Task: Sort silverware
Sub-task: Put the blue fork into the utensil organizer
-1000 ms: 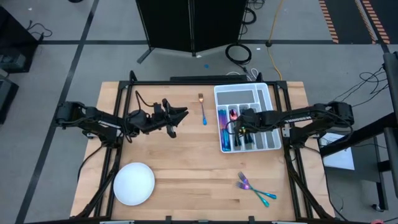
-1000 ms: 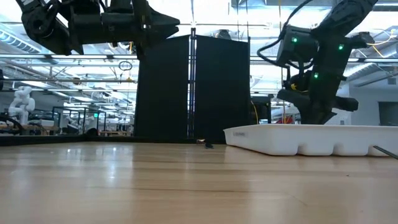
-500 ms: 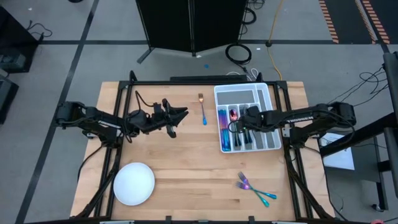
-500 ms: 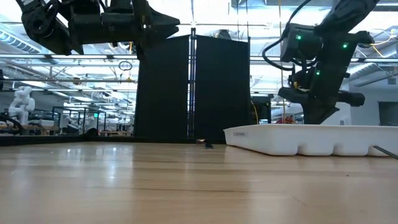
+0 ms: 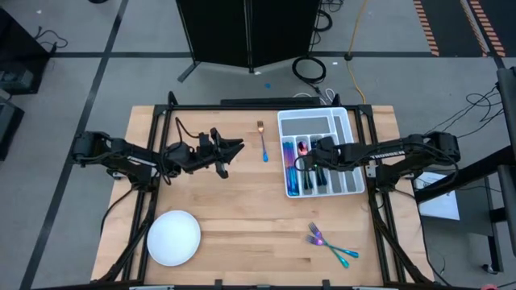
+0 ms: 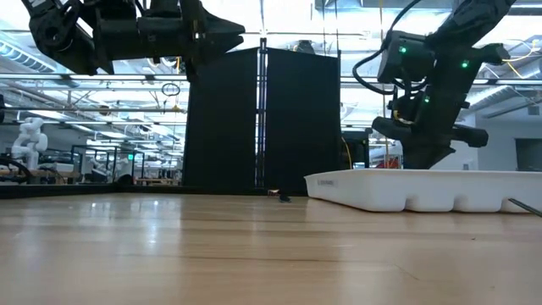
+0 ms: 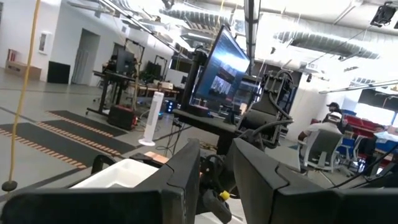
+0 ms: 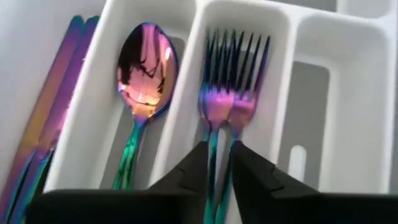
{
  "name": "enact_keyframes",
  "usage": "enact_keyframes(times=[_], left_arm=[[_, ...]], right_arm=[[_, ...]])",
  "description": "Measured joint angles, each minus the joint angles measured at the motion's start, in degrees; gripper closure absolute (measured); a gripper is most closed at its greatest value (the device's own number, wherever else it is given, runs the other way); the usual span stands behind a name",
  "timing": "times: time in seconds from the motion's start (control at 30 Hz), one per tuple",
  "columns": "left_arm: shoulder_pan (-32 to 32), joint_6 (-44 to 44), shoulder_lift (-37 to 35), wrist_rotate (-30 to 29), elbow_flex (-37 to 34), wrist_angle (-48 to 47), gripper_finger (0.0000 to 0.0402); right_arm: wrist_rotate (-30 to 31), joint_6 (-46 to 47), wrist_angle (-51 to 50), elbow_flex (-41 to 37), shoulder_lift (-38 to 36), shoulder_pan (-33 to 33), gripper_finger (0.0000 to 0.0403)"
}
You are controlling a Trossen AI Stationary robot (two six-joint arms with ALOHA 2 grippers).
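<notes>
Right wrist view: right claw [image 8: 216, 163] narrowly parted over forks [image 8: 230, 93], spoon [image 8: 142, 74] alongside.

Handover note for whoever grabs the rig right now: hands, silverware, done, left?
Right hand: over the tray, fingers slightly apart astride the forks lying in their slot; grip uncertain.
Left hand: waiting above the table's left half, holding nothing.
Done: spoon and knives in the neighbouring slots.
Left: one fork beside the tray, a loose cluster at the near edge.
</notes>
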Motion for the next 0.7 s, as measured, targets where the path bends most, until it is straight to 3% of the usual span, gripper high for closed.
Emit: enact_keyframes(times=[0.23,0.43,0.6,0.7], left_arm=[[0.0,-0.01,0.0,0.0,0.0,0.0,0.0307],[0.0,-0.1,0.0,0.01,0.0,-1.22,0.0307],[0.22,-1.96,0.04,0.02,1.6,-8.51,0.0307],[0.43,-6.48,0.08,-0.2,5.24,-18.58,0.0307]], right_arm=[[2.36,-0.79,-0.23,0.0,-0.06,0.0,0.0296],[2.5,-2.95,-0.26,-0.02,-2.0,0.0,0.0275],[2.16,-5.41,-0.5,-0.02,-5.69,0.17,0.0278],[2.15,-7.22,-0.35,-0.02,-8.74,0.95,0.0279]])
